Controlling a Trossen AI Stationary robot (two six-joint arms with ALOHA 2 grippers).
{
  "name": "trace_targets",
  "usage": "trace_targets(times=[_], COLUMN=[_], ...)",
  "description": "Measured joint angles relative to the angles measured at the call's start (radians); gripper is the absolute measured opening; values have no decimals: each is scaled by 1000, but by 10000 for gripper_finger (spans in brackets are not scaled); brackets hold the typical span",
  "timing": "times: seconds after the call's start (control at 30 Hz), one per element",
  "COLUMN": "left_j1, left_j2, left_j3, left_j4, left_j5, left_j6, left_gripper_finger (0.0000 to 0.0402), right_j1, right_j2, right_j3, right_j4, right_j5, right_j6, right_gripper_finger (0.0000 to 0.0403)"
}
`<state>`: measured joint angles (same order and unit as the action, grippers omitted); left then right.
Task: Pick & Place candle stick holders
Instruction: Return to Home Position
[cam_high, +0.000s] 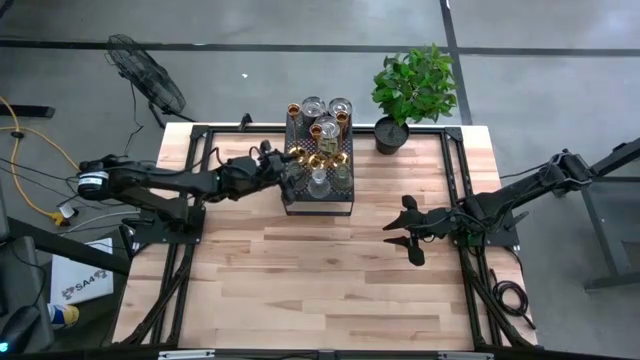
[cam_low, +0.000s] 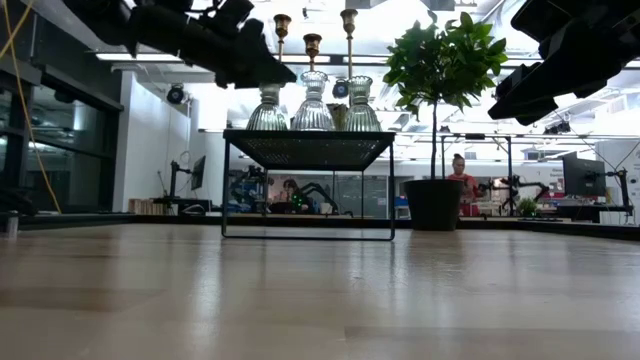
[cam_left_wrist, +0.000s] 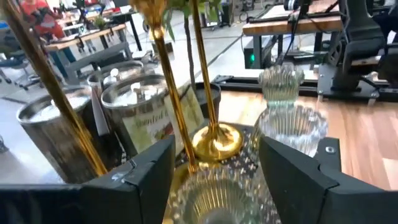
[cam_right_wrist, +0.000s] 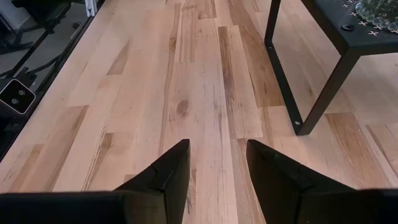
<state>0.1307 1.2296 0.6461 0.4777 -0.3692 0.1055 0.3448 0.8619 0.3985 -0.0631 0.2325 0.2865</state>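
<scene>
The big pale wooden surface (cam_high: 300, 270) carries a black metal shelf with little holes (cam_low: 308, 148) near its far edge. A green plant in a black pot (cam_high: 412, 85) stands beside the shelf. The left gripper (cam_high: 292, 178) hangs at the shelf's left side. Its fingers are wide apart and hold nothing. The right gripper (cam_right_wrist: 217, 158) sits over bare wood, well apart from the shelf, spread and holding nothing too. The candle stick holders all stand upright on the shelf. The shiny gold holders (cam_low: 312, 45) point their long thin stems straight up, and the clear ribbed glass holders (cam_low: 313, 100) open upward, while the silvery round cups (cam_left_wrist: 134, 112) have lids on.

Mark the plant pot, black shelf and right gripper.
plant pot (cam_low: 434, 205), low view, front wall of the pot.
black shelf (cam_low: 300, 134), low view, front rim of its top.
right gripper (cam_right_wrist: 217, 149), right wrist view, midway between its open jaws.
</scene>
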Motion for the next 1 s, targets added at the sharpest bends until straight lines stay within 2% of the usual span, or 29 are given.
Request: trace_targets(times=[0.3, 0.47, 0.7, 0.83, 1.0], left_j1=[-23, -42, -42, -42, -42], left_j2=[-129, -271, -458, -552, -696], left_j3=[15, 15, 15, 3, -120], left_j4=[-67, -211, -398, -464, -416], left_j5=[4, 105, 377, 413, 407], left_j6=[30, 31, 29, 22, 21], left_gripper_finger=[228, 228, 228, 228, 214], right_j1=[0, 0, 0, 0, 0], right_j2=[0, 0, 0, 0, 0], right_j3=[0, 0, 0, 0, 0], right_j4=[0, 0, 0, 0, 0], right_j5=[0, 0, 0, 0, 0], right_j6=[0, 0, 0, 0, 0], right_gripper_finger=[150, 150, 150, 150, 150])
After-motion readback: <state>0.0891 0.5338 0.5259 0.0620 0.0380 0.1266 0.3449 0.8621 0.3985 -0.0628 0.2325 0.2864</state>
